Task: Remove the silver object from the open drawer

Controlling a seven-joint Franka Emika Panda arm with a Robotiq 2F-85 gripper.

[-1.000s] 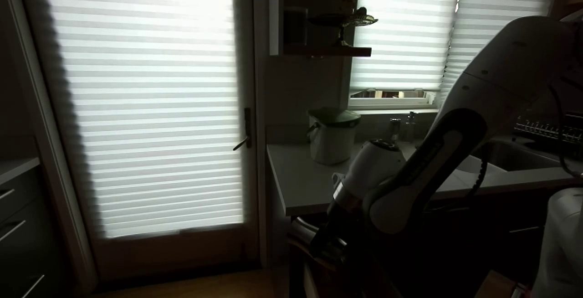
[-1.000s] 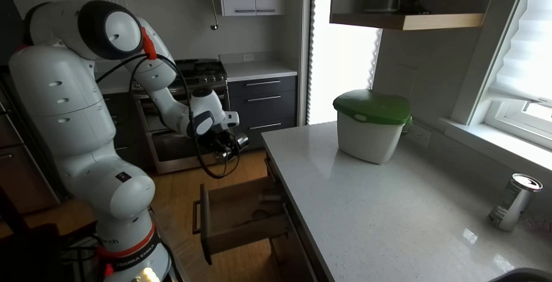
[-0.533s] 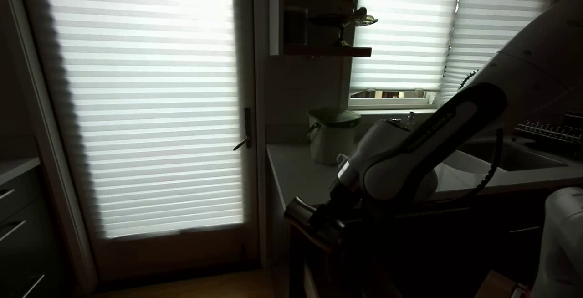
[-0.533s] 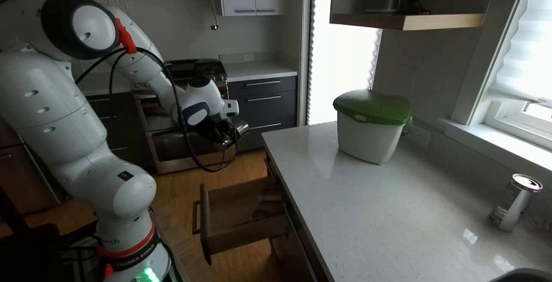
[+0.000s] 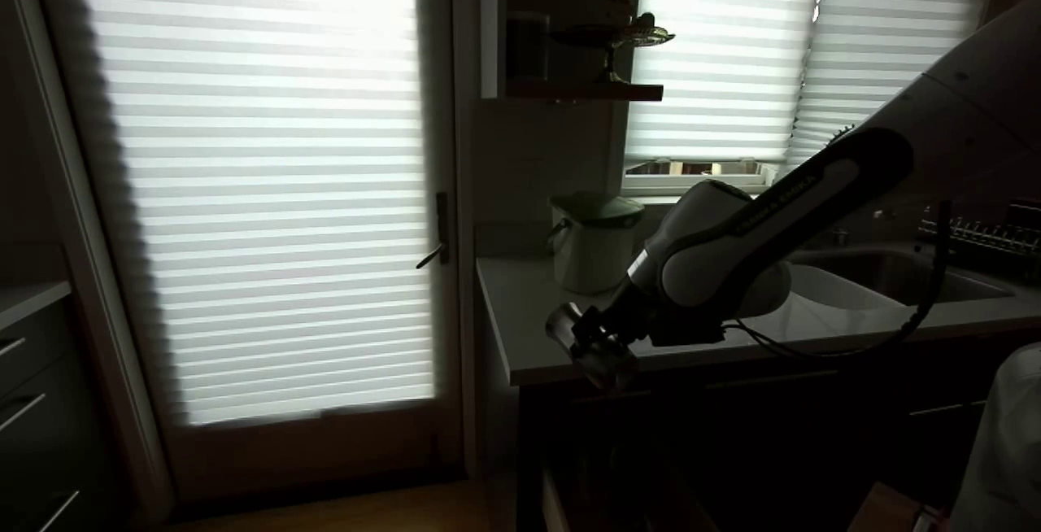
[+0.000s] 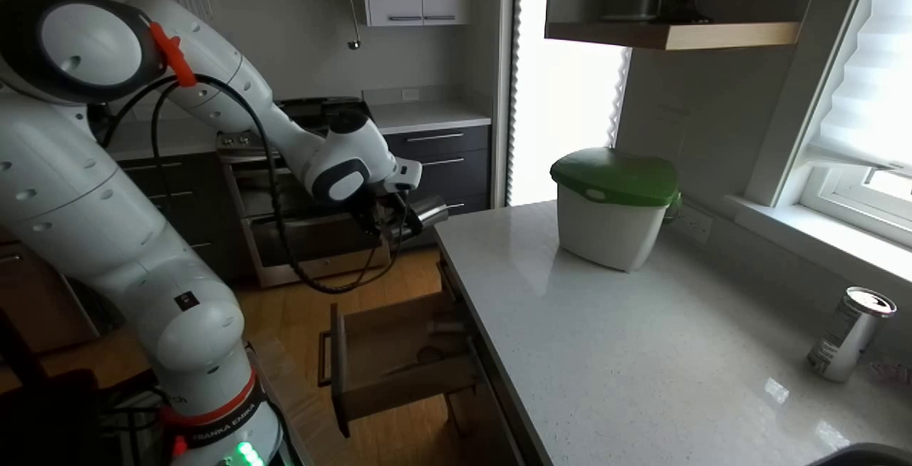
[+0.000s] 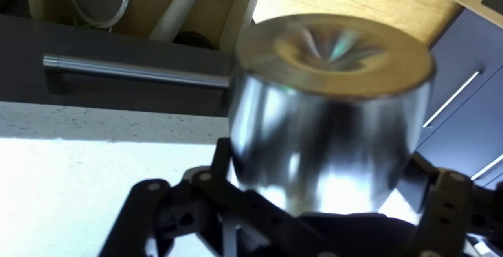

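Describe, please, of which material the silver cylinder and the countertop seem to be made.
Silver cylinder: apparently polished metal, perhaps steel, given its mirror-like streaks. Countertop: seemingly glossy stone or composite, given fine specks and bright glints; which, I cannot tell.

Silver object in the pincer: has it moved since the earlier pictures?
Yes, upward. In an exterior view, the silver object showed below the worktop a second ago; now most of it overlaps the worktop there.

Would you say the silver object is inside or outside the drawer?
Outside: the gripper holds the silver object clear of the open drawer.
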